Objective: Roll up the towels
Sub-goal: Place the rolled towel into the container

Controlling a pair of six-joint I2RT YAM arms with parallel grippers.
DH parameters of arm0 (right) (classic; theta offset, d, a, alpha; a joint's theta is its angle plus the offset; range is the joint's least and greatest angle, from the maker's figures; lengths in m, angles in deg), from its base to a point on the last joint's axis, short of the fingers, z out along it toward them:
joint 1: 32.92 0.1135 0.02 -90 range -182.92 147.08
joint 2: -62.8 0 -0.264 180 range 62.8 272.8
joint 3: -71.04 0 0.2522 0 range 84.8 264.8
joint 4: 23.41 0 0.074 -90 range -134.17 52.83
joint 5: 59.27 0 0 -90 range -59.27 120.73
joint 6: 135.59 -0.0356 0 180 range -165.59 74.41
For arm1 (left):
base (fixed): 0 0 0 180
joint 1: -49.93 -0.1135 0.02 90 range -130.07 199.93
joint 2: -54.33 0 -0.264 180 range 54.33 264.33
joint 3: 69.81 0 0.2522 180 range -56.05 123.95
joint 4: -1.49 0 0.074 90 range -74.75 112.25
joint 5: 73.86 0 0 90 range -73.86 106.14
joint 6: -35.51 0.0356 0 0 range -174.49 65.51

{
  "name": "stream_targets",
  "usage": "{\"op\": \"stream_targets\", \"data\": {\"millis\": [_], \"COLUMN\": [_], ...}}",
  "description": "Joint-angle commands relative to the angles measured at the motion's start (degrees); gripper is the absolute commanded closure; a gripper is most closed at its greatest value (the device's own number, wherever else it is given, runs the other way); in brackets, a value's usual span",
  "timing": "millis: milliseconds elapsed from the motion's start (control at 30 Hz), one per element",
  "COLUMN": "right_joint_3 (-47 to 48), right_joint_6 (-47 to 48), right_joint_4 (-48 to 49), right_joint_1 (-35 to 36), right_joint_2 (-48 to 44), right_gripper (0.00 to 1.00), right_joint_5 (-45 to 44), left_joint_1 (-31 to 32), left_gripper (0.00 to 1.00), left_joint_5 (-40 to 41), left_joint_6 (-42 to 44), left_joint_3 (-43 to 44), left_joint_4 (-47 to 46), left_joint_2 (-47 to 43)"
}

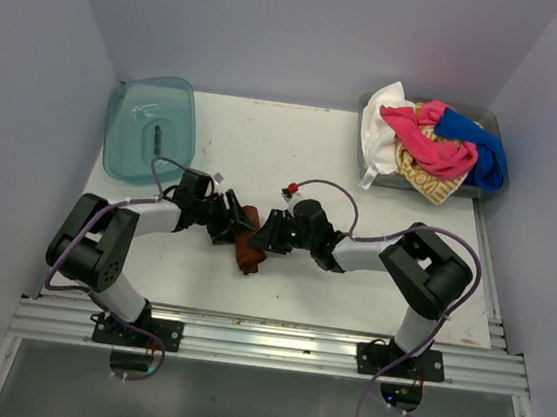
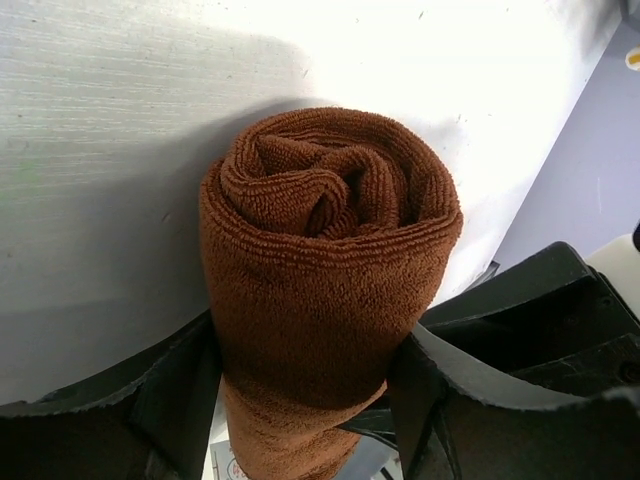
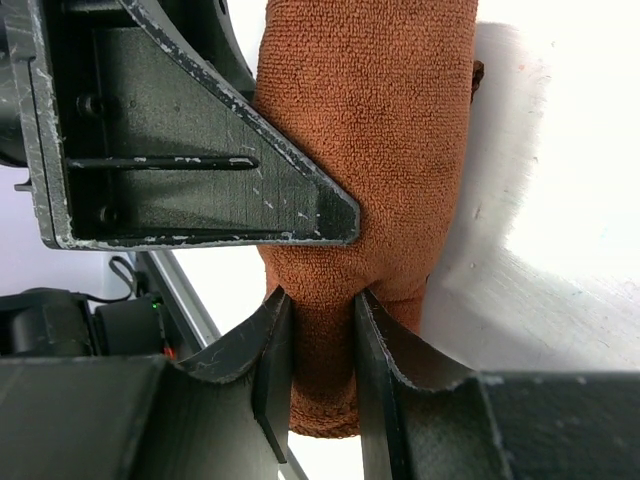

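Observation:
The rust-brown towel [image 1: 249, 250] lies rolled into a thick cylinder on the white table between my two grippers. The left wrist view shows its spiral end [image 2: 330, 190]. My left gripper [image 1: 234, 226] straddles the roll, and both its fingers [image 2: 175, 395] press against the roll's sides. My right gripper [image 1: 266, 233] comes from the other side. It is pinched shut on the roll's narrow end [image 3: 322, 380], with the left gripper's finger [image 3: 200, 150] just above. Pink [image 1: 429, 145], blue [image 1: 478, 149], white [image 1: 383, 115] and yellow-striped [image 1: 424, 183] towels lie heaped at the back right.
The loose towels fill a grey tray [image 1: 479, 112] at the back right corner. A translucent teal plastic tray [image 1: 150, 123] with a small dark item in it stands at the back left. The aluminium rail [image 1: 263, 340] runs along the near edge.

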Motion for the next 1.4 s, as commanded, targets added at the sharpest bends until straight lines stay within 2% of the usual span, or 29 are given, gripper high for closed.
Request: {"op": "stream_targets", "data": {"millis": [0,167,300,467,533,567,600,633,667,800,967,1067,1167,1300,1367], "right_joint_3": [-2.3,-4.3,-5.9,-6.2,-5.9,-5.8,-5.4,-4.9,-4.4,-0.8,3.6,4.2,4.2,3.1,3.0], "right_joint_6": [-2.0,-4.2,-5.6,-6.1,-6.1,-5.7,-5.4,-3.9,-2.6,4.9,13.3,14.9,15.1,14.5,14.4], "right_joint_4": [0.6,5.9,9.5,10.8,10.7,10.2,9.0,7.0,1.0,-16.9,-39.2,-45.6,-49.7,-51.2,-51.6], "right_joint_1": [0.0,-1.1,-2.0,-2.6,-2.8,-3.0,-3.1,-3.2,-3.3,-3.3,-3.5,-3.5,-3.5,-3.5,-3.5], "right_joint_2": [2.5,3.5,4.7,5.2,4.9,4.6,4.0,2.8,-0.2,-12.0,-24.4,-30.8,-35.4,-38.8,-39.3], "right_gripper": [0.95,0.95,0.95,0.94,0.89,0.76,0.67,0.6,0.46,0.3,0.27,0.26,0.25,0.25,0.25], "right_joint_5": [2.9,4.9,6.4,7.1,7.4,7.5,7.4,7.3,6.6,0.0,-14.9,-19.6,-23.5,-26.3,-26.9], "left_joint_1": [1.8,2.6,2.8,3.1,3.2,3.2,3.2,3.1,2.9,1.8,-1.5,-4.0,-8.8,-18.3,-21.2], "left_gripper": [0.36,0.23,0.22,0.45,0.62,0.67,0.78,0.83,0.88,0.94,0.96,0.97,0.97,0.98,0.98], "left_joint_5": [-1.0,-2.1,-2.7,-3.1,-3.5,-3.5,-3.5,-3.2,-2.2,3.6,10.0,11.3,11.1,10.0,12.5], "left_joint_6": [-1.1,-2.1,-3.2,-3.6,-4.2,-4.2,-3.9,-3.6,-3.1,-0.1,0.1,0.7,2.5,1.0,0.1], "left_joint_3": [1.8,1.0,-0.3,-0.3,0.0,0.2,1.0,1.7,2.4,9.2,17.0,22.7,29.4,35.4,37.4], "left_joint_4": [-3.8,-5.5,-7.0,-7.3,-7.3,-7.0,-6.5,-4.3,-2.8,7.4,16.7,19.2,23.6,23.1,22.6], "left_joint_2": [1.4,3.0,3.2,3.4,3.4,3.2,2.8,2.1,1.4,-2.9,-7.8,-8.8,-8.1,-7.9,-7.9]}}
